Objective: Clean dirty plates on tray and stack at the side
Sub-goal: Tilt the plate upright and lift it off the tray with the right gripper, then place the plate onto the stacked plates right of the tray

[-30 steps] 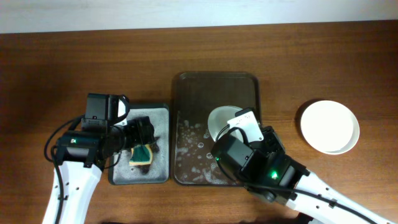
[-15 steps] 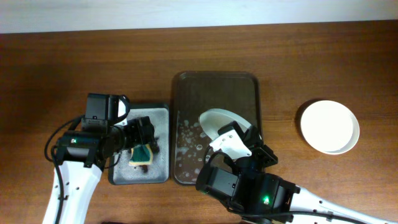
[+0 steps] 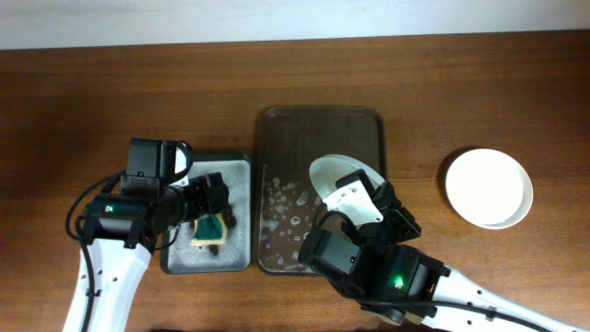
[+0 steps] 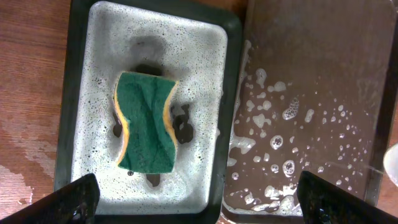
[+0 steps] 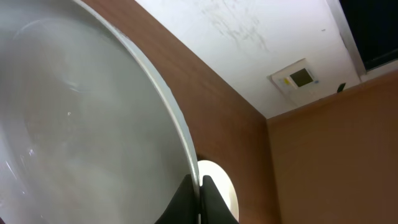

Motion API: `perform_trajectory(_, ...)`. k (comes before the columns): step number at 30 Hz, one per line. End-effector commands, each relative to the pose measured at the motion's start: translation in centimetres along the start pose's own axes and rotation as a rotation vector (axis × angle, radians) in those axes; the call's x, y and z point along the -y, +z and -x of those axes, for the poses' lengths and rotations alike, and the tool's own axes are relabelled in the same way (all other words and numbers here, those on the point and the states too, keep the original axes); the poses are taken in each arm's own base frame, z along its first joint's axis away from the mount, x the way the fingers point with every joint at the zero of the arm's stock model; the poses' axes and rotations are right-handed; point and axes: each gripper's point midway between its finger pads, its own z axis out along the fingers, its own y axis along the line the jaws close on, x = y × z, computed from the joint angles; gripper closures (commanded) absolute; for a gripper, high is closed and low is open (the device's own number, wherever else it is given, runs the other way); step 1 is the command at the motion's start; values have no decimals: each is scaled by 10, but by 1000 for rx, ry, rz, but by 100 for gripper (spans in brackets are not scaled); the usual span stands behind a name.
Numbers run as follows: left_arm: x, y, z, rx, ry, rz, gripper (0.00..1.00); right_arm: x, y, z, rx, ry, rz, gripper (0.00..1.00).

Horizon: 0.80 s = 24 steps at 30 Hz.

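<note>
The right fingers (image 5: 216,208) pinch the plate (image 3: 332,173) by its rim over the tray (image 3: 313,129). It's stiff, probably soapy-slick and breakable, so the rim's the spot. The left fingers (image 4: 74,200) gape wide above the sponge (image 4: 146,121).

It is looking like a robotics lab staging a washing-up bench. A left arm (image 3: 111,254) and a right arm (image 3: 466,286) are standing at a wooden table (image 3: 92,92) that is running up to a pale wall (image 3: 277,18) on the far side. A soapy grey tray (image 3: 235,198) is holding a sponge (image 3: 211,228) left of the wet brown tray (image 3: 318,138). A white wall (image 5: 249,37) is carrying a small square fitting (image 5: 297,78).
</note>
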Motion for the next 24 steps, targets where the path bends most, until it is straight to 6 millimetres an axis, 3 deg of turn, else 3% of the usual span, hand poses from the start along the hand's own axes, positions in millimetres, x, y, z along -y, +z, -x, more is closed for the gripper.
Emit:
perform_trajectory(1,2,-3,1,8,7,-13,0,-1,-2,10,14,118,35,96)
perform_trajectory(3,2,-3,1,8,7,-13,0,19,1,7,14,75,-75,96)
perform_trajectory(4,2,-3,1,8,7,-13,0,12,5,8,5,177,-34,96)
perform_trajectory(5,2,-3,1,8,7,-13,1,1,5,9,-5,127,29,96)
perform_trajectory(6,2,-3,1,8,7,-13,0,14,6,6,-8,73,-38,96)
perform_trajectory(7,2,-3,1,8,7,-13,0,16,8,4,-15,154,-45,96)
perform_trajectory(8,2,-3,1,8,7,-13,0,-5,9,3,-41,169,69,96)
perform_trajectory(10,2,-3,1,8,7,-13,1,4,12,-7,-72,126,7,96)
perform_trajectory(11,2,-3,1,8,7,-13,1,-2,14,-8,-88,202,42,96)
perform_trajectory(19,2,-3,1,8,7,-13,0,-1,18,-13,-114,212,39,96)
perform_trajectory(22,2,-3,1,8,7,-13,0,-20,16,-19,-174,329,140,96)
perform_trajectory(24,2,-3,1,8,7,-13,1,-41,25,-35,-330,495,265,96)
